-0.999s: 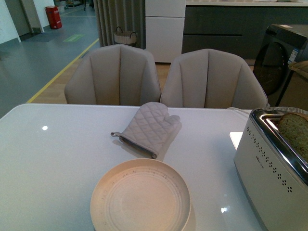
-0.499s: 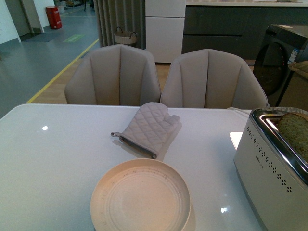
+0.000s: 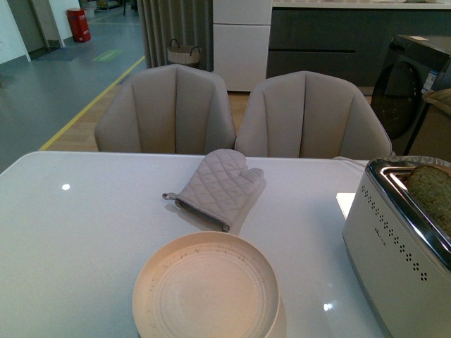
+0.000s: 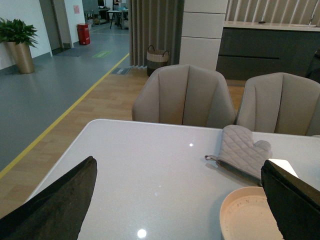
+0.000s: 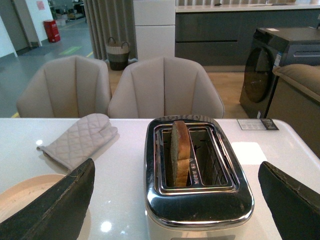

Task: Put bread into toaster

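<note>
Nothing has shifted across the last second in the front view: the bread (image 5: 180,152) stands upright in the left slot of the white toaster (image 5: 197,185), its crust poking above the chrome top, and the same slice shows at the right edge of the front view. The plate (image 3: 206,292) at the lower centre of that view is bare, with the quilted oven mitt (image 3: 215,186) just behind it on the white bench (image 3: 84,232). Neither arm appears in the front view. The left claw (image 4: 175,200) and the right claw (image 5: 175,200) both stand wide open, holding nothing, fingers at the lower corners of their wrist views. I judge the bread delivered and the task essentially done; at most the lever remains
</note>
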